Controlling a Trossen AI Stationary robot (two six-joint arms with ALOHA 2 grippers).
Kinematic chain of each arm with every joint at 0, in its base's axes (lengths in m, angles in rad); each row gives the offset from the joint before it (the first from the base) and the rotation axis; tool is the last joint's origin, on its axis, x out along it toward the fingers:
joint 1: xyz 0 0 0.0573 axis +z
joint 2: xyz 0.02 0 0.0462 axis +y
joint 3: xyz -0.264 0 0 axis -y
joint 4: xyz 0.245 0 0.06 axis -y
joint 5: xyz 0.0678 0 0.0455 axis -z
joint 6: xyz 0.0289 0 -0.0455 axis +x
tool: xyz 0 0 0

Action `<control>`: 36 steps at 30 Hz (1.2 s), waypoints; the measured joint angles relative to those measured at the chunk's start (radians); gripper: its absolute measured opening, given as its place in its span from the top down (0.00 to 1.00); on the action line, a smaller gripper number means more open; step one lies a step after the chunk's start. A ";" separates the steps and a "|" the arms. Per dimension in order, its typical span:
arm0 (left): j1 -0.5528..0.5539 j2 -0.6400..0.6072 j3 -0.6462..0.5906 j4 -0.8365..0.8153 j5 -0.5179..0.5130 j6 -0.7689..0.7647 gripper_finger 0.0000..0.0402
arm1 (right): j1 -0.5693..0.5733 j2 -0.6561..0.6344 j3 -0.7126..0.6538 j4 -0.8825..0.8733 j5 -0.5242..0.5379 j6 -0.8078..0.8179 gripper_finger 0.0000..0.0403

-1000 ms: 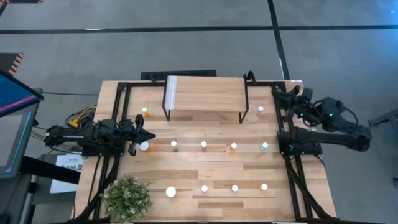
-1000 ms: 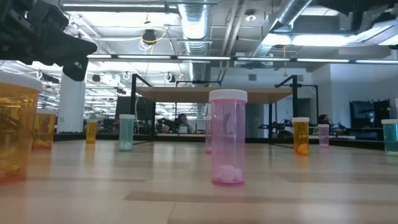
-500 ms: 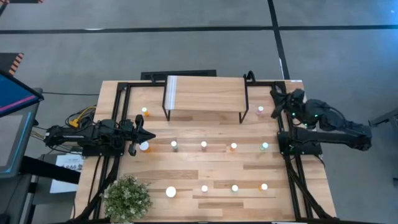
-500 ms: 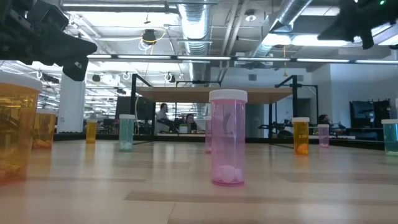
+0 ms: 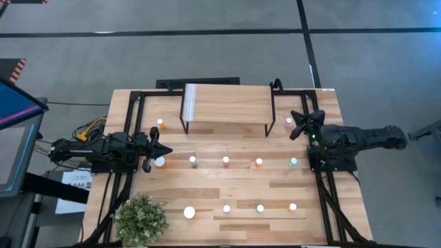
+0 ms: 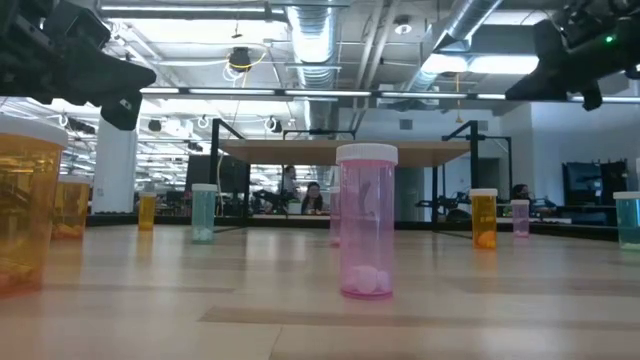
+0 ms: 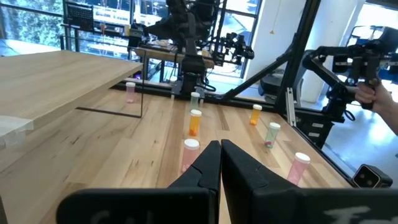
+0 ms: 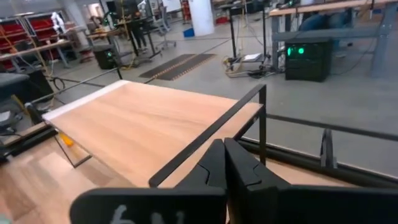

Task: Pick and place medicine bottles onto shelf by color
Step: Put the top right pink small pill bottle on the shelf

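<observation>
High view: the right gripper (image 5: 298,124) is hovering at the shelf's (image 5: 227,103) 4 o'clock corner, just beside a pink-bodied bottle (image 5: 288,122). In the right wrist view its fingers (image 8: 214,163) are pressing together with no gap, holding nothing, beside the shelf's right end. The left gripper (image 5: 162,151) is waiting at the table's (image 5: 207,186) 9 o'clock side, jaws narrowed to a slit and empty, its tip just beside a larger orange bottle (image 5: 160,162). Small white-capped bottles are standing in two rows across the table, a green one (image 5: 293,162) at 3 o'clock. A potted plant (image 5: 141,218) is sitting at 7 o'clock. Nothing is sitting on the shelf.
</observation>
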 joint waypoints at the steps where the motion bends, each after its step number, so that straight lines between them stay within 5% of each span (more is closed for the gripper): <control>1: 0.000 0.000 0.000 0.000 0.000 0.000 1.00 | 0.030 0.010 0.000 0.002 0.031 0.006 0.98; 12: 0.000 0.000 0.000 0.000 0.000 0.000 1.00 | 0.300 0.135 0.000 -0.031 0.355 0.084 0.98; 27: 0.000 0.000 0.000 0.000 0.000 0.000 1.00 | 0.295 0.135 0.000 -0.313 0.200 0.410 0.93; 36: 0.000 0.000 0.000 0.000 0.000 0.000 1.00 | 0.199 0.135 0.000 -0.371 0.117 0.496 0.91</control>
